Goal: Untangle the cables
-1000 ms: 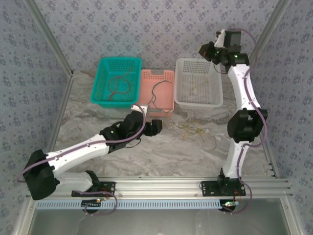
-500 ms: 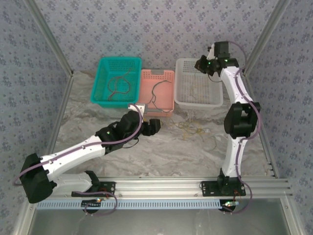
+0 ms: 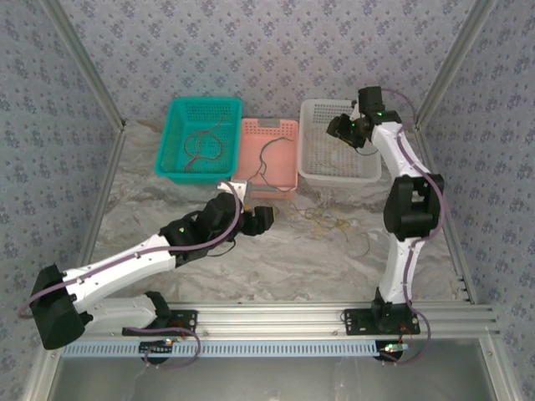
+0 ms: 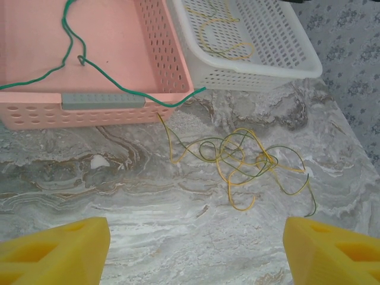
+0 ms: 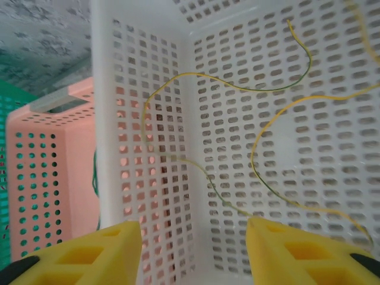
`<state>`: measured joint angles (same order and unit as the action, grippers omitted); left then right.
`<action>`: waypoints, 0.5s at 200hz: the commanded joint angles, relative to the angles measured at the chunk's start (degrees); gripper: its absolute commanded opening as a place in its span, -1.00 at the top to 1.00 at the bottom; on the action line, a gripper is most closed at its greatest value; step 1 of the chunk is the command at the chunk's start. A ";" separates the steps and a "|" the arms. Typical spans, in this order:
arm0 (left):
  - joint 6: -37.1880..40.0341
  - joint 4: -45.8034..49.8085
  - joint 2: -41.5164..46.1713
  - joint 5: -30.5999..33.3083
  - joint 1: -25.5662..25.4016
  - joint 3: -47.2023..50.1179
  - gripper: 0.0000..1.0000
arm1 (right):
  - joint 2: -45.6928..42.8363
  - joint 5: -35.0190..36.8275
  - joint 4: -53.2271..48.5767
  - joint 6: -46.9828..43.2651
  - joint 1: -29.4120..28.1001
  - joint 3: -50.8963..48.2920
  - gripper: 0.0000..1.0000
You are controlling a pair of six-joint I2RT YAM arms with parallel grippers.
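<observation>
We lose the green cable [image 4: 127, 92] past the left wrist view's top and left edges, likewise the white basket's [image 4: 255, 74] far end.

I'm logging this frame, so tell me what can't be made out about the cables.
Tangle, left wrist: cable count unclear; strands overlap.
Green cable, left wrist: cut off by top and left edges.
Cables in teal basket, top view: too small to count.
Yellow cable, right wrist: runs off the right edge.

Grey floral walls [image 3: 251, 42] around me. Marbled table [image 3: 284, 259] below, metal rail [image 3: 276, 316] along its near edge.
</observation>
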<state>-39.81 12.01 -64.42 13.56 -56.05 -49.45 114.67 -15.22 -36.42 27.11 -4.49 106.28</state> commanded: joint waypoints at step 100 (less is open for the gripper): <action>-15.84 8.85 12.96 6.09 -0.46 11.85 -0.29 | -30.46 28.36 14.19 1.93 -35.81 -46.93 0.05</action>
<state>-51.53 18.98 -55.61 18.28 -56.05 -40.25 79.70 4.62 -24.97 25.21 -34.52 60.95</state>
